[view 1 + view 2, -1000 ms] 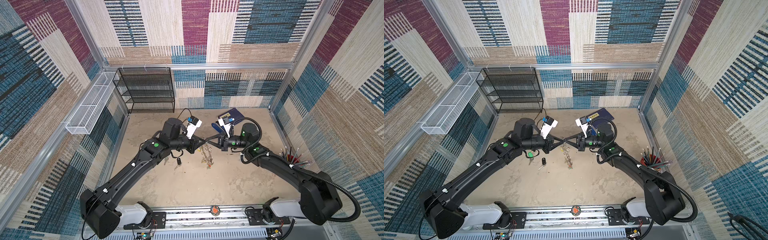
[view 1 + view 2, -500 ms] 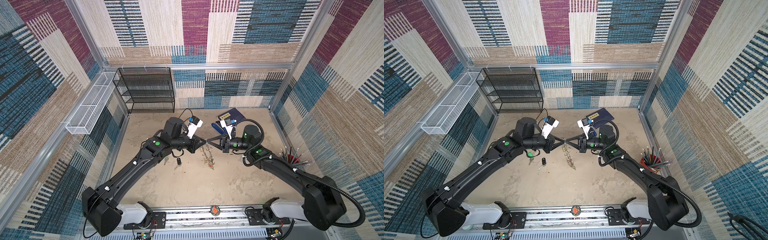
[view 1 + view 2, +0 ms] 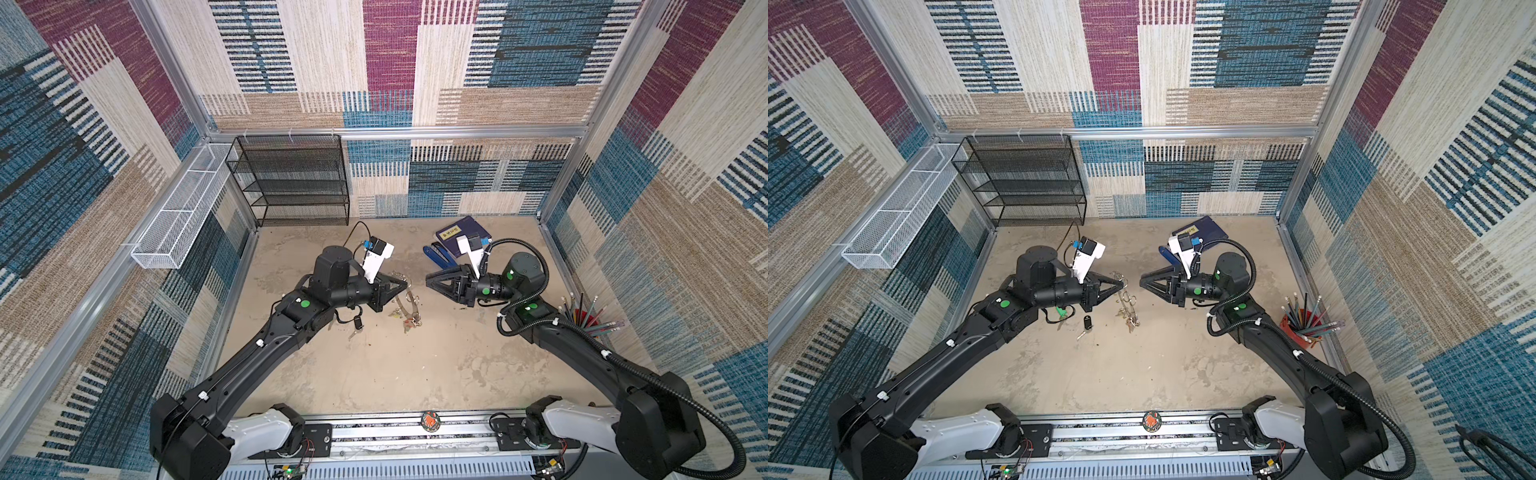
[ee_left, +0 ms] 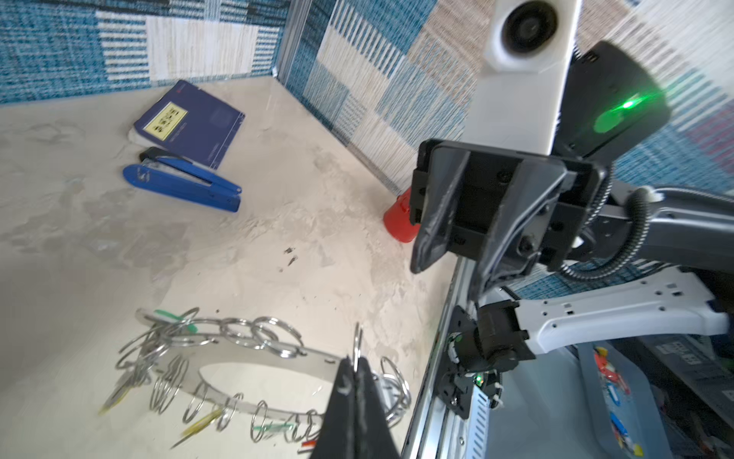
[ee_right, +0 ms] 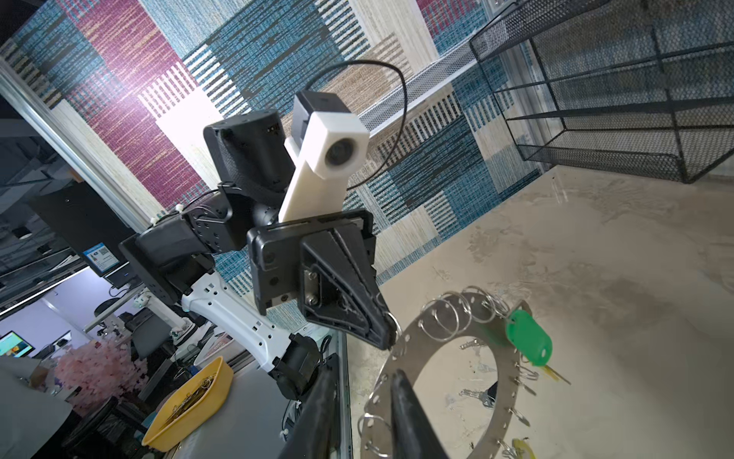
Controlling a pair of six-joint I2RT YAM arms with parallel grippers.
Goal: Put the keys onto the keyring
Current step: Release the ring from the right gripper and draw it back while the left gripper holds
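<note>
Left gripper [image 3: 1121, 284] clamped on split ring at rim of keyring [image 3: 1128, 306], holding disc tilted up. Right gripper [image 3: 1141, 281] parted, empty, just beside keyring. Green-tag key [image 3: 1061, 312] and black-tag key [image 3: 1087, 322] lie on table [image 3: 1142, 365], seemingly unthreaded. Task looks barely begun.

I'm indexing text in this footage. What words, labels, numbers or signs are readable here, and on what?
No text reads clearly.
Yellow label on the blue notebook: dark characters, too blurred.
Blue stapler: pale mark, illegible.
Round badge on the front rail: too small.
Screen outside the cell: QR-like square, text too small.
</note>
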